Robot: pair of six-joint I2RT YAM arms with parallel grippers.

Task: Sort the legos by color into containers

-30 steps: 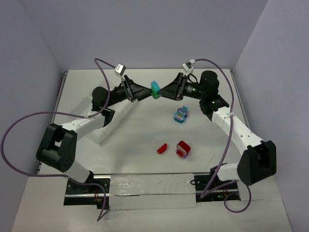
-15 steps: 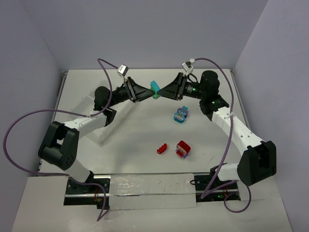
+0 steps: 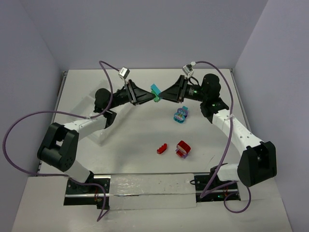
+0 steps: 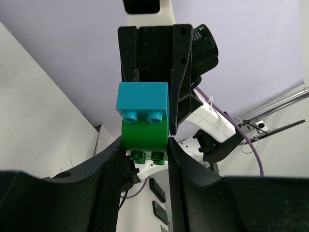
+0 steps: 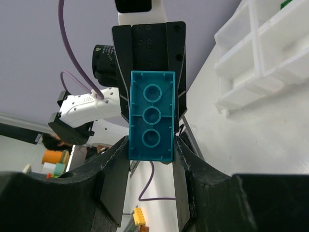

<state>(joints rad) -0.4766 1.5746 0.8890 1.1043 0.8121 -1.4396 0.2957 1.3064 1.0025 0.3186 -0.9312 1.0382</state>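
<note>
A teal brick (image 3: 155, 89) with a green brick (image 3: 157, 97) stuck to it hangs in the air over the back middle of the table, between my two grippers. My left gripper (image 4: 144, 146) is shut on the green brick (image 4: 145, 134), below the teal brick (image 4: 142, 100). From the other side, my right gripper (image 5: 152, 145) is shut on the teal brick (image 5: 152, 115). A purple and teal cluster (image 3: 181, 115), a small red brick (image 3: 161, 149) and a red cluster (image 3: 183, 149) lie on the table. The white compartment tray (image 3: 103, 136) sits under my left arm.
In the right wrist view the tray (image 5: 260, 53) shows its dividers, with a bit of green at its top corner. A translucent strip (image 3: 149, 191) runs along the near edge between the arm bases. Walls close in the back and both sides.
My left gripper has closed onto the green brick. Both grippers and the joined bricks have barely moved.
</note>
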